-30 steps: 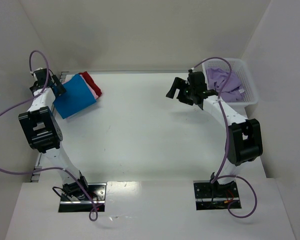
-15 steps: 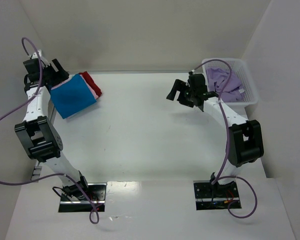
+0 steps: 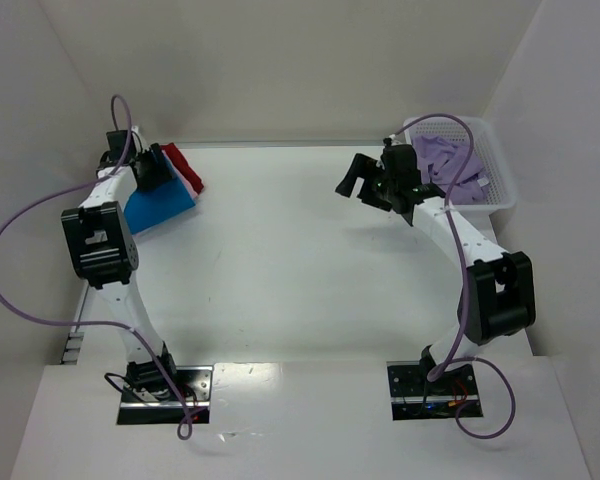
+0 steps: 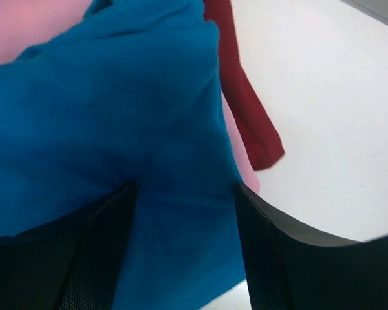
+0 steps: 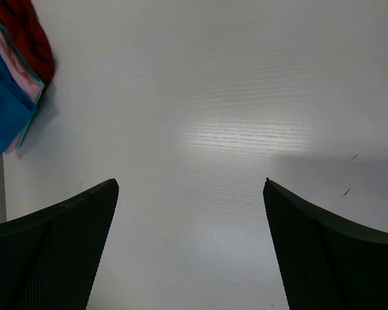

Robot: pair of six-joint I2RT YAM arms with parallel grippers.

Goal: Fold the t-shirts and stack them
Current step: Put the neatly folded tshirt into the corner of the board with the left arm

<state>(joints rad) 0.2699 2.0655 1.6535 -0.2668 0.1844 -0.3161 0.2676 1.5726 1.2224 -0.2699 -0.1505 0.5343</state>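
Left gripper (image 3: 150,170) moved from left border of stack onto bright blue folded cloth t-shirt (image 4: 103,116) at far-left corner of white table (image 3: 280,260). Fingers narrowed, set astride raised blue fold; pinch cannot be told. Pink t-shirt (image 4: 26,26) and dark red t-shirt (image 4: 246,110) seen beneath.

Right gripper (image 3: 355,180) little moved, spread wide, nothing held.

Crumpled lavender t-shirt (image 3: 450,160) noted in white plastic mesh basket (image 3: 505,190), far-right corner.

Judged: stack being adjusted; one shirt outstanding.

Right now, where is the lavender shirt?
In the top view, the lavender shirt lies bunched in the white mesh basket at the table's far right corner, just beyond the right hand.
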